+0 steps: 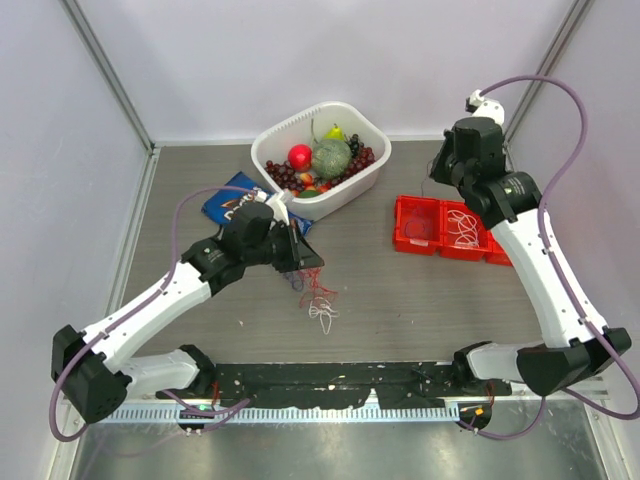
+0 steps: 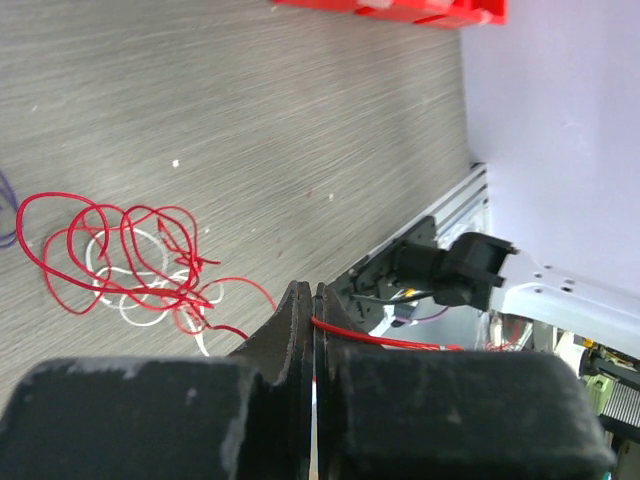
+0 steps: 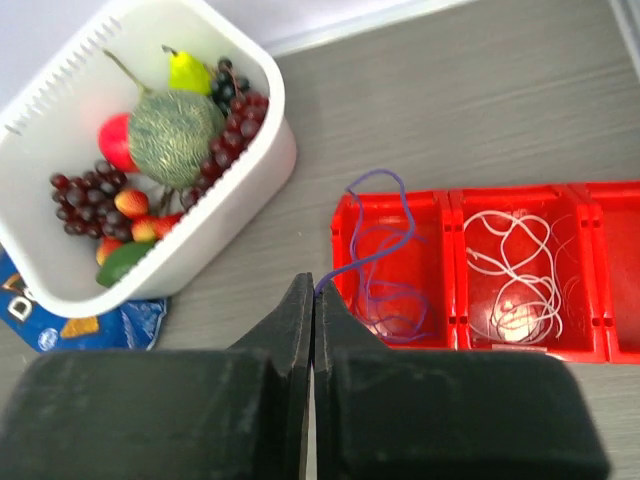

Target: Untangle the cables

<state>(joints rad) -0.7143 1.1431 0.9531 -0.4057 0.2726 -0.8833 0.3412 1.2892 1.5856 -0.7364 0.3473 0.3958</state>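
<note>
Left claw [image 2: 313, 305]: clamped on thin red wire [image 2: 120, 212], tangled with thin white wire [image 2: 130, 312] at ten o'clock.
Right claw [image 3: 313, 295]: pinched on thin purple wire [image 3: 375, 173], trailed into red plastic tray [image 3: 447, 262].

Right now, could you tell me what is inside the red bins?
One holds a purple cable running to the right claw; the next, a white cable; the third is hidden.

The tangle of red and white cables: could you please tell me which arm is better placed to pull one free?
Left, probably: the left gripper is shut on the red cable beside the tangle; the right gripper is over the bins, shut on a purple cable.
</note>
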